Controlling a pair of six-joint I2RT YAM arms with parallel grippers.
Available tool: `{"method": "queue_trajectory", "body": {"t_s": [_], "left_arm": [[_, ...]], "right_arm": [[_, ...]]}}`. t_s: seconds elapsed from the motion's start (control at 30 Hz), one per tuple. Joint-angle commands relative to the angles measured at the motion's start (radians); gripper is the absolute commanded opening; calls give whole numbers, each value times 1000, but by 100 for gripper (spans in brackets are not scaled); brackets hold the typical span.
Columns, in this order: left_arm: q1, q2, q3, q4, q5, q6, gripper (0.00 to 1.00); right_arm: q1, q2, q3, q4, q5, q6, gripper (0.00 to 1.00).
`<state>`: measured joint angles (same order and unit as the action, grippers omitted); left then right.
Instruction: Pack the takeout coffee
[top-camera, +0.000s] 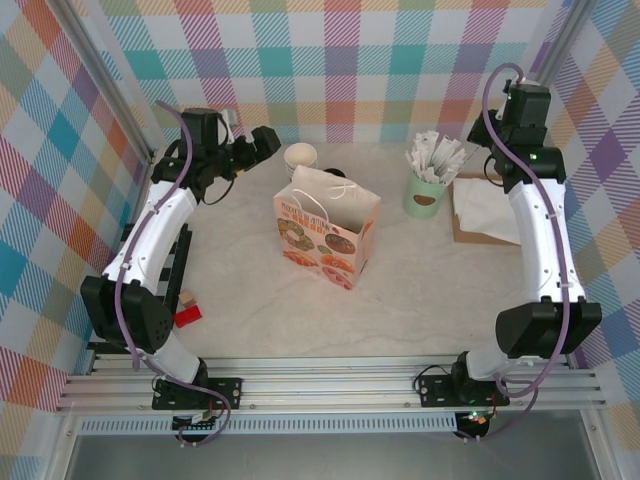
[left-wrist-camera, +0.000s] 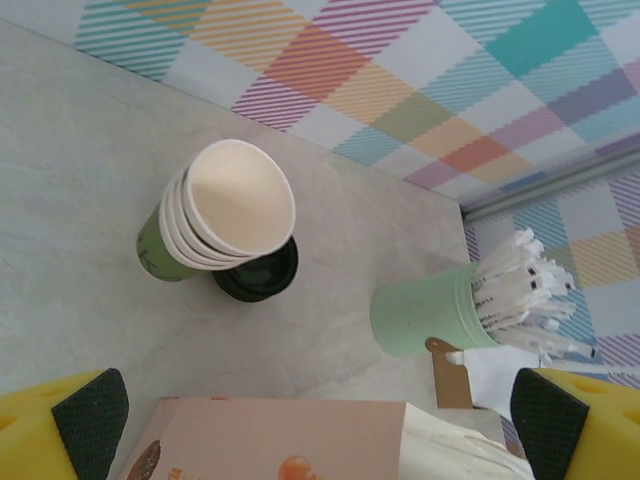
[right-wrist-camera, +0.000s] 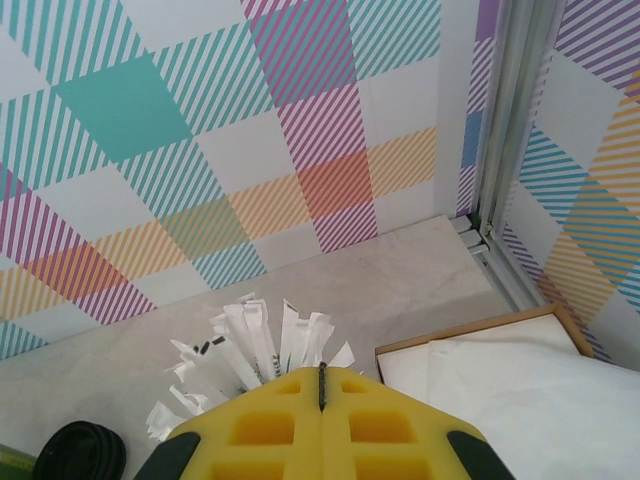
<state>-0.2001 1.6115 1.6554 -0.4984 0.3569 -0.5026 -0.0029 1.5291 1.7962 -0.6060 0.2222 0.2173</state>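
The takeout coffee shows as a round black lid (left-wrist-camera: 258, 275) right behind a stack of lidless cream-and-green cups (left-wrist-camera: 225, 215); its cup body is hidden. The lid (right-wrist-camera: 80, 455) also appears at the lower left of the right wrist view, and as a dark spot (top-camera: 336, 173) behind the bag in the top view. My left gripper (left-wrist-camera: 320, 430) is open wide above the printed paper bag (top-camera: 327, 228), short of the cups, with nothing between its black pads (left-wrist-camera: 92, 418). My right gripper (right-wrist-camera: 321, 385) is shut and empty, hovering over the sachets at the back right.
A pale mint mug (top-camera: 425, 193) full of white sachets (right-wrist-camera: 250, 345) stands right of the bag. A brown tray of white napkins (top-camera: 482, 212) lies beside it. A red piece (top-camera: 188, 316) and a small wooden block (top-camera: 186, 298) lie front left by a black rack (top-camera: 176, 258).
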Motion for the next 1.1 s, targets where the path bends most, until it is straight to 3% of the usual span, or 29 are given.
{"method": "queue_trajectory", "body": {"t_s": [0.0,0.17,0.4,0.6,0.87,1.07], "left_arm": [[13,-24,1,-27,130,69,100],[10,-53,-39,-42,211,135,100],[7,-34,-10,-121,306,346,100],[0,35,103,-164,263,350,97],[-49,90,171,-274,224,374,93],[-56,68,141,-224,98,247,95]], "right_arm": [[0,-30,70,-27,-69,16,0],[9,-96,56,-21,-217,73,0],[57,-183,-8,107,-409,123,0],[198,-184,41,166,-547,127,0],[442,-128,96,272,-528,20,0],[575,-8,202,152,-421,-146,0]]}}
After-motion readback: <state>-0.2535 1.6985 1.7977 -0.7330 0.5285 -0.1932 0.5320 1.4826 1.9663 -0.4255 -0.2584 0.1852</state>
